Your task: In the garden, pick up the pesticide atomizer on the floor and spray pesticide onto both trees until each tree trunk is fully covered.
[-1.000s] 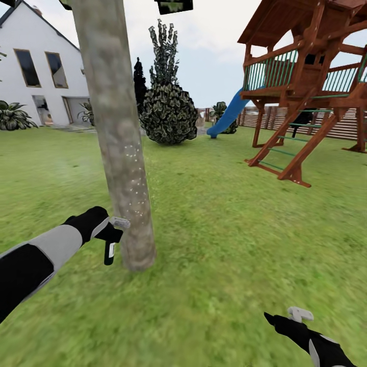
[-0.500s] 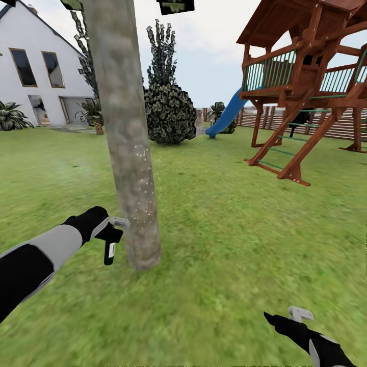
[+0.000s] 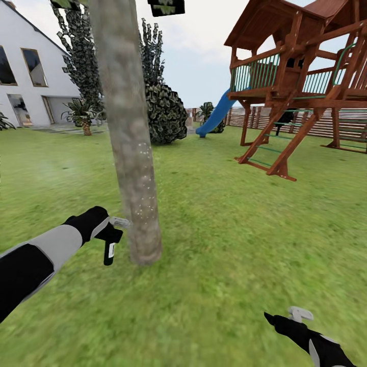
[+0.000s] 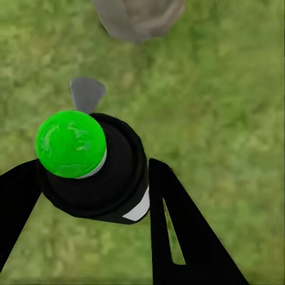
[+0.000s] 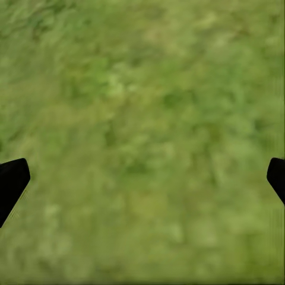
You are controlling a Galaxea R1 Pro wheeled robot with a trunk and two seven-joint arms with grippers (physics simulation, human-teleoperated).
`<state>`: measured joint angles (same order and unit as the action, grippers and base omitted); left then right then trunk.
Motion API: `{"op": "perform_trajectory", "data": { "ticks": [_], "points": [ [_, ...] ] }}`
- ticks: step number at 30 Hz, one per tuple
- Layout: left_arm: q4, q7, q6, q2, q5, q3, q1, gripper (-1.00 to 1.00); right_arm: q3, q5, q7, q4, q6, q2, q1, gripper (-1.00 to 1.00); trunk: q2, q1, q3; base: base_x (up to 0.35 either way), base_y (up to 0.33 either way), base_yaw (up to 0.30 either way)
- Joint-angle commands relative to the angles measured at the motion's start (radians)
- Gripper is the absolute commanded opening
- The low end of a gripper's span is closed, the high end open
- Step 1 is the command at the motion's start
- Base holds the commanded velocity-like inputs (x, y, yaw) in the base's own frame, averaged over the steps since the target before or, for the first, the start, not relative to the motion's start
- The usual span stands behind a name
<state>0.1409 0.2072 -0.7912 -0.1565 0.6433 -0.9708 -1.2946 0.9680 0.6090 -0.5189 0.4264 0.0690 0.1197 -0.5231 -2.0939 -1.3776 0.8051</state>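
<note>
Atomizer (image 3: 109,251) in left pincer (image 3: 113,230), beside trunk (image 3: 133,168).

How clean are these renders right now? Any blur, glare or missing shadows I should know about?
Head view: sharp, flat even light; the tree trunk casts no clear shadow on the lawn, no glare. Left wrist view: the pesticide atomizer is crisp, grass behind it soft. Right wrist view: grass is smeared and blurry, with the right gripper fingertips dark at the edges.
</note>
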Motion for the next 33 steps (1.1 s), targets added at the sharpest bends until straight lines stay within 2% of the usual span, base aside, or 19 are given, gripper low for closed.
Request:
{"op": "perform_trajectory", "data": {
  "ticks": [1,4,6,8,10,15,19,30,33],
  "points": [
    [0.0,0.0,0.0,0.001,-0.001,0.0,0.0,-1.0,0.0,0.0,0.0,0.0,0.0,0.0,0.0,1.0,0.0,0.0,0.0,0.027,0.195,0.0],
    [0.008,0.0,-0.019,0.007,-0.003,0.006,-0.001,-1.0,0.0,0.0,0.0,0.0,0.0,0.0,0.0,1.0,0.0,0.0,0.0,0.008,0.059,0.0],
    [0.034,0.0,-0.068,0.012,-0.004,0.007,-0.005,-1.0,0.0,0.0,0.0,0.0,0.0,0.0,0.0,1.0,0.0,0.0,0.0,0.002,0.011,0.0],
    [0.109,-0.001,-0.15,0.016,-0.006,0.007,-0.009,-1.0,0.001,-0.001,0.0,0.0,0.0,0.0,0.0,1.0,0.0,0.0,0.0,0.0,0.003,0.0],
    [0.15,-0.003,-0.185,0.017,-0.008,0.006,-0.023,-1.0,0.001,-0.001,-0.001,0.0,0.0,0.001,0.0,1.0,0.0,0.0,0.0,0.0,0.0,0.0],
    [0.159,-0.004,-0.199,0.014,-0.01,0.004,-0.09,-1.0,0.0,0.0,0.0,0.0,0.0,0.002,0.0,1.0,0.0,0.0,0.0,0.0,0.0,0.0],
    [0.156,-0.005,-0.201,0.014,-0.013,0.003,-0.18,-1.0,0.0,0.0,0.0,0.0,0.0,0.002,0.0,1.0,0.0,0.0,0.0,0.0,0.0,0.0],
    [0.154,-0.005,-0.203,0.013,-0.013,0.0,-0.246,-1.0,0.0,0.0,-0.001,0.0,0.0,0.002,0.0,1.0,0.0,0.0,0.0,0.0,0.0,0.0],
    [0.129,-0.005,-0.203,0.013,-0.014,-0.001,-0.272,-1.0,0.0,0.0,-0.001,0.0,0.0,0.002,0.0,1.0,0.0,0.0,0.0,0.0,0.0,0.0]
  ]
}}
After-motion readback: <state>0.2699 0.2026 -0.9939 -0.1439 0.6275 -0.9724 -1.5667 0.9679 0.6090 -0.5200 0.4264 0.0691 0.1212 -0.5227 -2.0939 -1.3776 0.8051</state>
